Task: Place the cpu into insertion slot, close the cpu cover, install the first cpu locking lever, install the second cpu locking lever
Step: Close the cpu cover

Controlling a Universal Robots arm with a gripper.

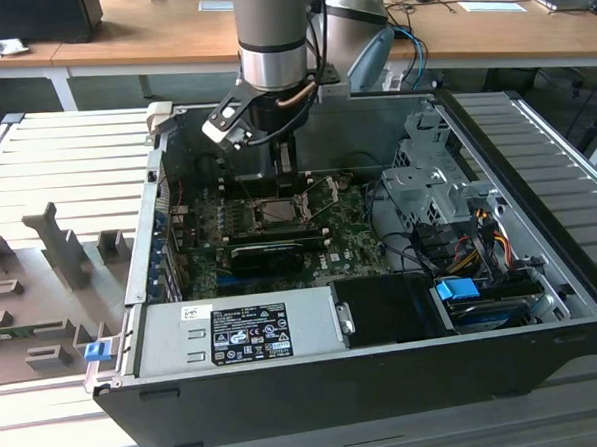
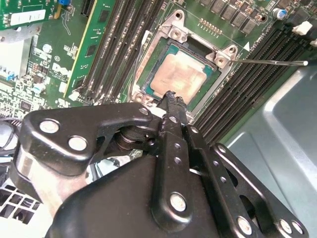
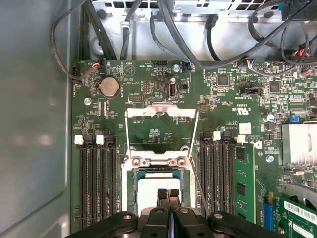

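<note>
We see the black two-fingered gripper (image 3: 168, 194), its fingers pressed together, with the tips over the small flat square cpu (image 3: 147, 191) and its dull silvery top. The chip sits in the square insertion slot (image 3: 158, 161), ringed by a silvery metal frame, on the green motherboard (image 3: 148, 79). The thin silvery cpu cover (image 3: 159, 111) lies swung open away from the socket, with board showing through its window. Long black memory slots (image 3: 96, 183) flank the socket. Black cables (image 3: 96, 25) cross beyond the board.
</note>
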